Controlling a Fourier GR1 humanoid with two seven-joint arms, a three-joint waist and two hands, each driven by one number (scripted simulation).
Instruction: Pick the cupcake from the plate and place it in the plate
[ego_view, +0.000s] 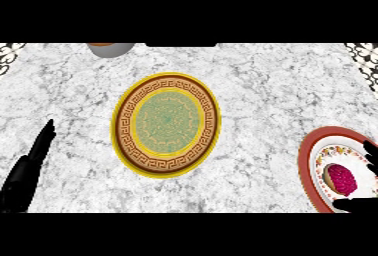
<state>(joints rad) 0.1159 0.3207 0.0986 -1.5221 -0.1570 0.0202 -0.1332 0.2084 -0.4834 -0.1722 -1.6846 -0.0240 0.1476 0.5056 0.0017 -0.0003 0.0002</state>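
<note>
Marble counter (258, 90), with the pink-frosted cupcake (342, 179) sitting on the red-rimmed floral plate (305, 164) at the right edge.

Right hand (358, 204) is spread open either side of the cupcake, holding nothing; left hand (22, 175) rests straight-fingered at the lower left. If it closes off-centre, it could squash the frosting or tip the cake against the rim. Middle of the counter, the gold Greek-key plate (122, 125) holds nothing.

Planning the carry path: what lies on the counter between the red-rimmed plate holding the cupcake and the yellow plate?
Nothing stands there: the head view shows only bare marble counter between the red-rimmed plate and the yellow plate.
</note>
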